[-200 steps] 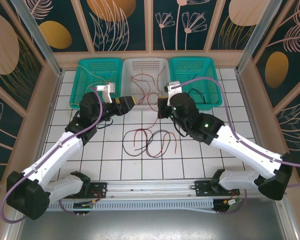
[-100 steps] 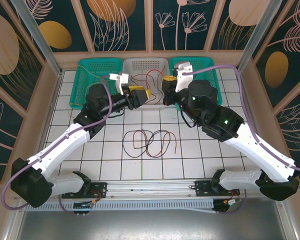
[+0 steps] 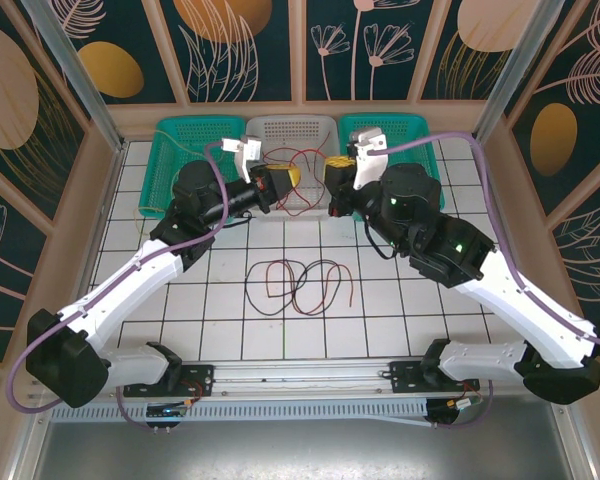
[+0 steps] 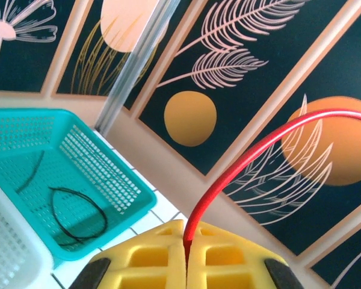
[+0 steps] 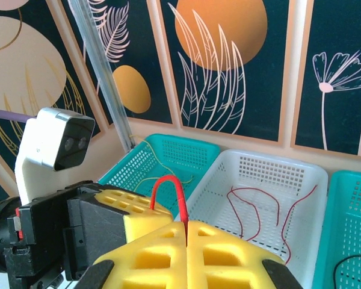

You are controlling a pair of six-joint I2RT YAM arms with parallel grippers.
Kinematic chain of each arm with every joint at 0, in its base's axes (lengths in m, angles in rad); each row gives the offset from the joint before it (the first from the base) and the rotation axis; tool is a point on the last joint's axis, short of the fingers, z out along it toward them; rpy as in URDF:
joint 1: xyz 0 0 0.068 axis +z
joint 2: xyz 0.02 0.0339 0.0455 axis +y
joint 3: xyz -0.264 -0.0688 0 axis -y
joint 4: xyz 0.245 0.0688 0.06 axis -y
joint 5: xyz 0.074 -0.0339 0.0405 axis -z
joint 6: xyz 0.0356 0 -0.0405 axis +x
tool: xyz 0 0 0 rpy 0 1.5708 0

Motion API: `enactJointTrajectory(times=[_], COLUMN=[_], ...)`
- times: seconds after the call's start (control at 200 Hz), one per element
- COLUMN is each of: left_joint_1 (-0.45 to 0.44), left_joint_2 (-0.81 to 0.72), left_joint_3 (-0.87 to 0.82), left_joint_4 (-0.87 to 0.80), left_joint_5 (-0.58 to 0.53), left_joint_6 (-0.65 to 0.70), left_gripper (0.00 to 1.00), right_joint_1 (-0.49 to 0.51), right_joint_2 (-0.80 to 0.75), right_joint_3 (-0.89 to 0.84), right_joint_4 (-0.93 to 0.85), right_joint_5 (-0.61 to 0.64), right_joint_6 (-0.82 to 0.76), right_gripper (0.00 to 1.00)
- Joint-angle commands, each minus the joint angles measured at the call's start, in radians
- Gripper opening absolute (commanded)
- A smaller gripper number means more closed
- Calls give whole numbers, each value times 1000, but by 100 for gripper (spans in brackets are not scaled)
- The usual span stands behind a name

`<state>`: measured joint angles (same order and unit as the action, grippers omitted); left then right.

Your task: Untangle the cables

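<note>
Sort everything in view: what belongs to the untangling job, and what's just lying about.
In the job: red cable, pinched by left gripper and right gripper; red-and-black tangle on the table.
Lying about: white basket holding red cables; teal basket holding a black cable.

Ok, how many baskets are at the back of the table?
3: the left teal basket at back left, the white basket in the middle, the right teal basket at back right. None appears hidden.
</note>
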<state>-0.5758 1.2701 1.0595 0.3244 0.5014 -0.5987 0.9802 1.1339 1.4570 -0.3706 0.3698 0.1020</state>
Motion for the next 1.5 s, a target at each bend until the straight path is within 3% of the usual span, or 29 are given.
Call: enactJointTrajectory(times=[0.0, 0.185, 0.255, 0.36, 0.601, 0.716, 0.801, 0.991, 1.281, 1.497], left_joint_1=[-2, -21, -36, -57, -58, -58, -46, -37, -37, -37], left_joint_2=[-10, -43, -49, -68, -146, -169, -163, -96, -36, -38], left_joint_3=[18, 1, 13, 18, -39, -40, -11, 114, 199, 230], left_joint_4=[-26, -115, -201, -290, -219, -163, -146, -259, -267, -291], left_joint_5=[14, 66, 67, 71, 131, -46, -166, -430, -427, -451], left_joint_6=[45, 143, 203, 255, 185, 80, -8, -218, -332, -345], left_gripper=[0, 0, 0, 0, 0, 0, 0, 0, 0, 0], right_joint_1=[8, 2, -14, -45, -57, -58, -78, -106, -88, -83], right_joint_2=[-28, -25, -15, 8, 27, 17, -35, -130, -10, 92], right_joint_3=[-7, -7, 8, 34, 13, 2, -51, -191, -178, -135], right_joint_4=[-2, -5, -20, -49, 0, 16, 65, 161, 152, 152], right_joint_5=[53, 173, 208, 214, 134, 133, 81, -127, -259, -234], right_joint_6=[-9, -6, 0, 11, 43, 74, 118, 197, 172, 112], right_gripper=[0, 0, 6, 26, 36, 49, 64, 68, 69, 69])
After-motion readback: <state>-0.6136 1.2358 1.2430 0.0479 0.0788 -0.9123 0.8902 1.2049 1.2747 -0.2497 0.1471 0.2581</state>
